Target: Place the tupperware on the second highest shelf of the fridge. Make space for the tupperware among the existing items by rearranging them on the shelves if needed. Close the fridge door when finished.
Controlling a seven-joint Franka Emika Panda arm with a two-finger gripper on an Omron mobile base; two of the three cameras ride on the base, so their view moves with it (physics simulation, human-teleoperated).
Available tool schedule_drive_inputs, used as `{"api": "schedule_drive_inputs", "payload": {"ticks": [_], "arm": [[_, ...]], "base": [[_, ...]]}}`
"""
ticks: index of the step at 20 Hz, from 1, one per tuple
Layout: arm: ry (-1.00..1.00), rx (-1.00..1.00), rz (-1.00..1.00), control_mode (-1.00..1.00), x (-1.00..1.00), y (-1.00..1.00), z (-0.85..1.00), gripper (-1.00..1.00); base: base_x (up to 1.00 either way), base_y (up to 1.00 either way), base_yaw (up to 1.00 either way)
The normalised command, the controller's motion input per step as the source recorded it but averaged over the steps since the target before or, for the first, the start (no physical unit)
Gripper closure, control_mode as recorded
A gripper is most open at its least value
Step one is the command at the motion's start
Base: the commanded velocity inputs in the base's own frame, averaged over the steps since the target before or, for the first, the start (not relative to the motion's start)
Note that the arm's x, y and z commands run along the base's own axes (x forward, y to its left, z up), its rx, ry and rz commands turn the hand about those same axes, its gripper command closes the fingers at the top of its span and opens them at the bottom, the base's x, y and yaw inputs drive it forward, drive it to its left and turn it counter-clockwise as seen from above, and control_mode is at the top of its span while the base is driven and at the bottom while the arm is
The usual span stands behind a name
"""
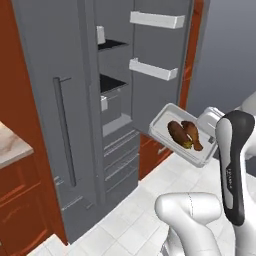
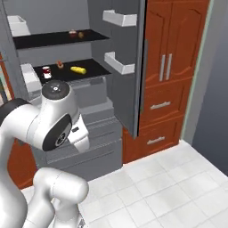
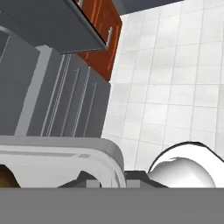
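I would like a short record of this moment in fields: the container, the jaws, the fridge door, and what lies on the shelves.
container: tupperware, open-topped, brown food inside, held tilted in the air in front of the open fridge
gripper: gripper, jaws shut on the tupperware rim
fridge door: fridge door open, pale bins on its inner face
upper shelf: two small items
lower shelf: yellow item, red can, small brown item

Red-brown wooden cabinets [image 2: 173, 67] with metal bar handles [image 2: 165, 67] (doors above, two drawers below) seen beside grey wall [image 2: 213, 111], white tiled floor [image 2: 169, 191], marble countertop corner [image 1: 12, 145] at left.
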Motion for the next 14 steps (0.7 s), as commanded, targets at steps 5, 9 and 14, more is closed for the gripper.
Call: {"api": "schedule_drive_inputs", "payload": {"ticks": [5,9,14], "arm": [[0.00,0.00,0.00,1.00,0.00,0.00,0.00,1.00],[0.00,0.00,0.00,1.00,0.00,0.00,0.00,1.00],[0.00,0.00,0.00,1.00,0.00,0.00,0.00,1.00]], "base": [[0.68,-0.36,0.46],[0.74,-0.28,0.36],[0.81,-0.29,0.28]]}}
